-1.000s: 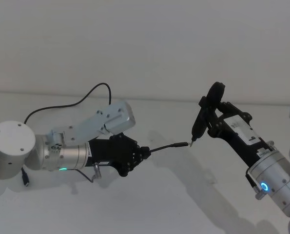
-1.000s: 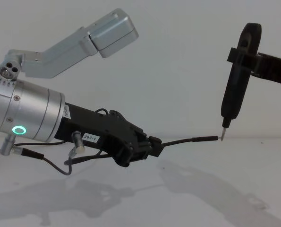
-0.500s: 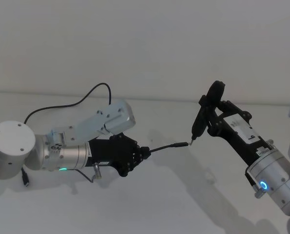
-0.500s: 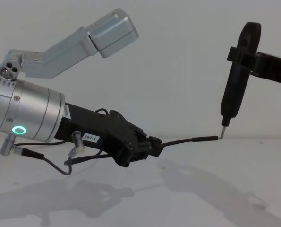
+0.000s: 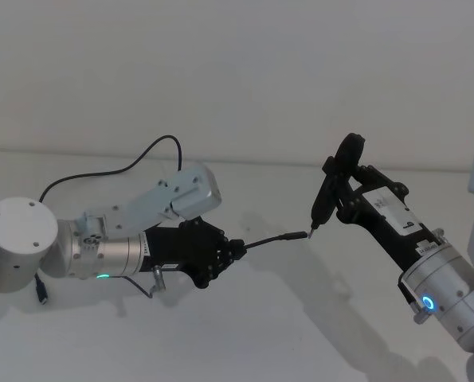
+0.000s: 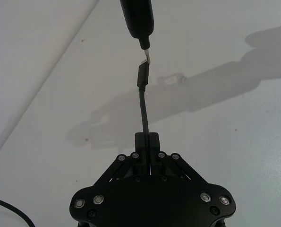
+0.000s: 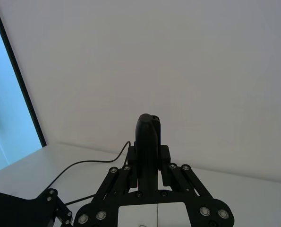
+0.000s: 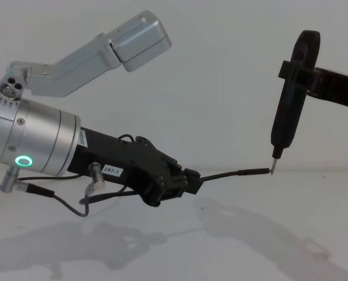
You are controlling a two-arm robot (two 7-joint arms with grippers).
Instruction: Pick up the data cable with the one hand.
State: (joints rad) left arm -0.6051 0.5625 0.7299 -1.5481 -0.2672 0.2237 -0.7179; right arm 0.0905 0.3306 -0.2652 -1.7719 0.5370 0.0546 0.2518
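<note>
A bare lab-like test space: plain white table (image 5: pixel 244 334) against a blank white wall (image 5: pixel 237 72)

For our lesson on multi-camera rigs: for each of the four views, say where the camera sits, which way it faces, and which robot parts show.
Head: high, looking down at left gripper holding data cable and right gripper holding upright tool.
Chest: low, looking across; left gripper, tool.
Left wrist: along its fingers to cable plug.
Right wrist: along its gripper.
Shared: head and chest show plug meeting tool tip.
</note>
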